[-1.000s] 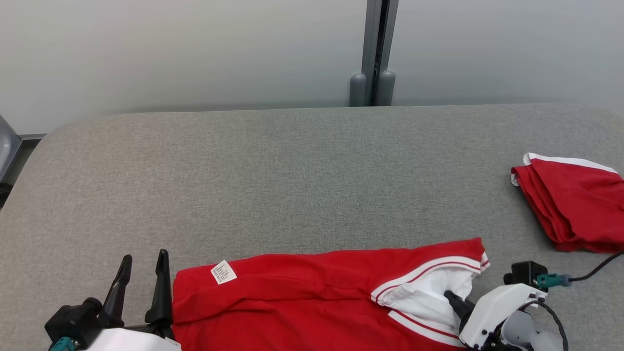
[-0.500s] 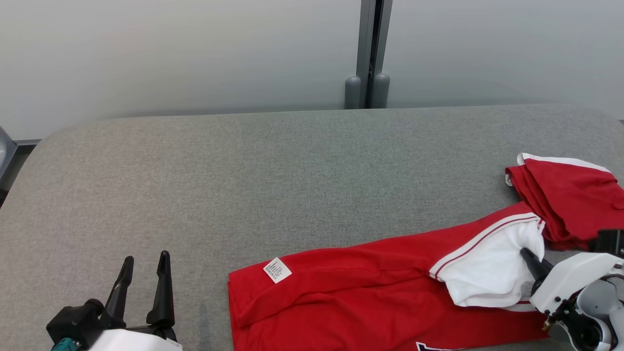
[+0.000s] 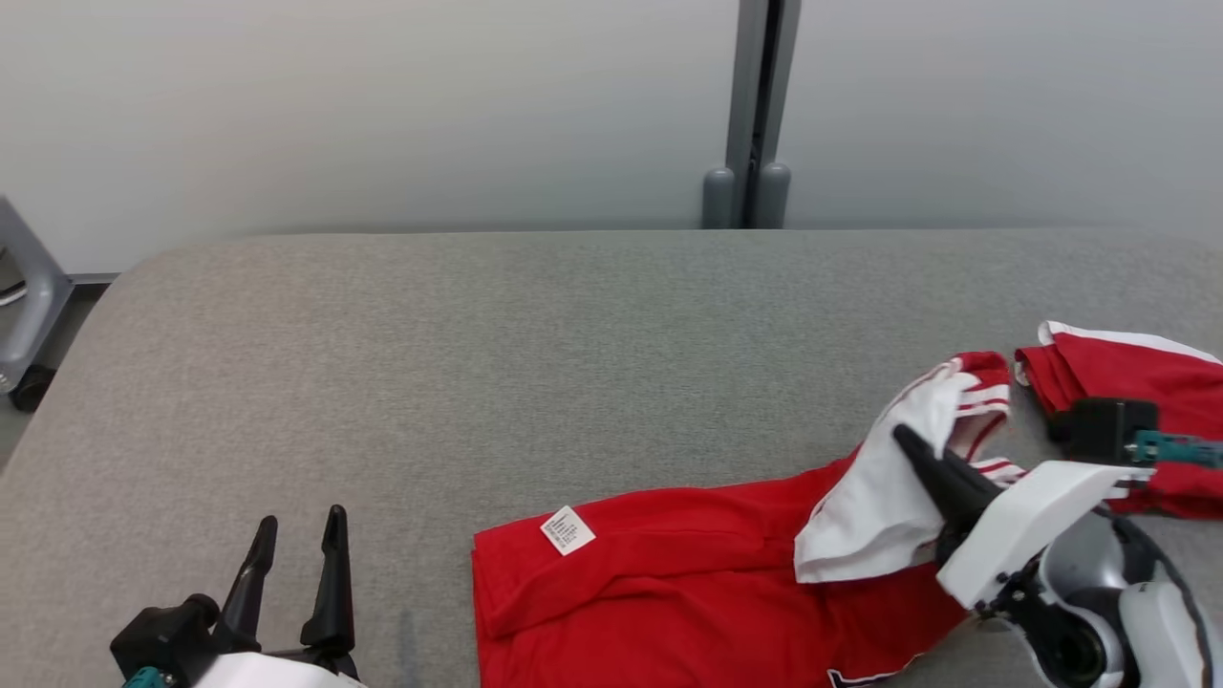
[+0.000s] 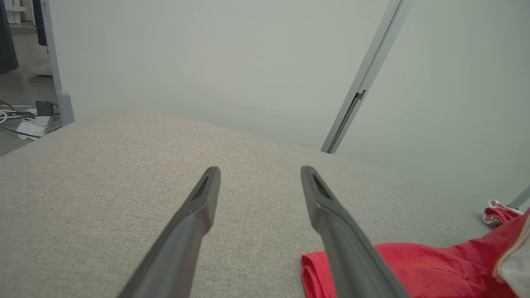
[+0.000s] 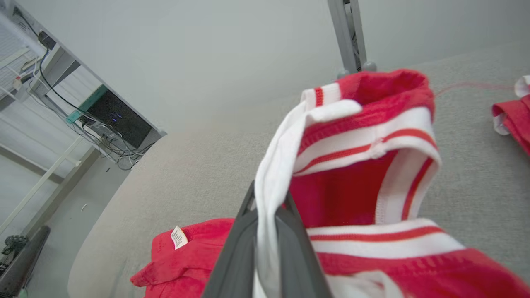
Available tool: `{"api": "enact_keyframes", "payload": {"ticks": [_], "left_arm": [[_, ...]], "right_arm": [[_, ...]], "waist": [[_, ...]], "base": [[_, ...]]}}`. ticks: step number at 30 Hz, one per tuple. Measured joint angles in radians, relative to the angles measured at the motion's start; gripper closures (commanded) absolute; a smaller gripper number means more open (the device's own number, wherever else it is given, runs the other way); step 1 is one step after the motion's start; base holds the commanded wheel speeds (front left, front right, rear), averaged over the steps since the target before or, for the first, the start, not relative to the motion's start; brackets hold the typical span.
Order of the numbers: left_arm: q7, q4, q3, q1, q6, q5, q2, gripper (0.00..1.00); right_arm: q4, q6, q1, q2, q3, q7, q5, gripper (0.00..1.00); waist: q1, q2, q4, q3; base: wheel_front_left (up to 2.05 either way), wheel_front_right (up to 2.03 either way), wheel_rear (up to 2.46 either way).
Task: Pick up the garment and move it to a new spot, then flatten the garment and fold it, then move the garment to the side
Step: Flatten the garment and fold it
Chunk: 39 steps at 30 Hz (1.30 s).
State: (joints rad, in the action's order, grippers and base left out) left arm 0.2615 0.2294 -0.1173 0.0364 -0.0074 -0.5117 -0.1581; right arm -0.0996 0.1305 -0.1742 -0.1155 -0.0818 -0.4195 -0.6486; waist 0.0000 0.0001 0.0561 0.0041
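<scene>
Over the table (image 3: 478, 334) at right, the right tool (image 3: 903, 440) points forward-left, clamped on the garment (image 3: 688, 573); the left tool (image 3: 301, 521) gapes.

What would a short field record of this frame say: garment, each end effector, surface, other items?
garment: red with white striped trim, mostly on the table, right end lifted
right end effector: shut on the garment's white fabric
left end effector: open, empty, apart from the garment
surface: grey table
other: second red garment folded at the right edge; white label on the garment

Grey fabric table (image 3: 535, 325); pale wall (image 3: 382, 105); grey post (image 3: 760, 96)
</scene>
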Motion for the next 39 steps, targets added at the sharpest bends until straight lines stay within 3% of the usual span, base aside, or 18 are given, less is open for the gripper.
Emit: {"api": "enact_keyframes", "payload": {"ticks": [9,18,25,26,27,28,34,39], "left_arm": [[-0.006,0.020,-0.025,-0.009,0.000,0.009,0.004,0.00],[-0.021,0.035,-0.050,-0.026,-0.009,0.010,0.007,0.00],[-0.024,0.047,-0.052,-0.037,-0.011,0.008,0.000,0.00],[-0.024,0.048,-0.051,-0.039,-0.011,0.008,-0.001,0.00],[-0.023,0.049,-0.051,-0.041,-0.011,0.007,-0.001,0.00],[-0.023,0.051,-0.051,-0.041,-0.010,0.007,-0.001,0.00],[-0.020,0.054,-0.047,-0.040,-0.009,0.002,-0.007,0.00],[-0.015,0.048,-0.041,-0.036,0.000,-0.002,-0.007,0.00]], "right_arm": [[0.008,0.000,0.023,0.054,-0.115,-0.028,-0.024,1.00],[-0.181,0.000,-0.051,0.066,-0.225,0.057,-0.074,1.00],[-0.344,0.000,-0.130,0.067,-0.329,0.143,-0.159,0.98],[-0.367,0.000,-0.139,0.067,-0.345,0.153,-0.170,0.83],[-0.386,0.000,-0.147,0.067,-0.362,0.165,-0.172,0.61],[-0.403,0.000,-0.156,0.067,-0.379,0.178,-0.179,0.00],[-0.364,0.000,-0.204,0.068,-0.486,0.269,-0.279,0.00],[-0.255,0.000,-0.227,0.059,-0.495,0.354,-0.288,0.00]], "waist": [[0.0000,0.0000,0.123,-0.015],[0.0000,0.0000,0.263,-0.020],[0.0000,0.0000,0.318,-0.011],[0.0000,0.0000,0.319,-0.010],[0.0000,0.0000,0.319,-0.009],[0.0000,0.0000,0.318,-0.009],[0.0000,0.0000,0.282,-0.011],[0.0000,0.0000,0.224,-0.019]], "base": [[0.00,0.00,0.00],[0.00,0.00,0.00],[0.00,0.00,0.00],[0.00,0.00,0.00],[0.00,0.00,0.00],[0.00,0.00,0.00],[0.00,0.00,0.00],[0.00,0.00,0.00]]}}
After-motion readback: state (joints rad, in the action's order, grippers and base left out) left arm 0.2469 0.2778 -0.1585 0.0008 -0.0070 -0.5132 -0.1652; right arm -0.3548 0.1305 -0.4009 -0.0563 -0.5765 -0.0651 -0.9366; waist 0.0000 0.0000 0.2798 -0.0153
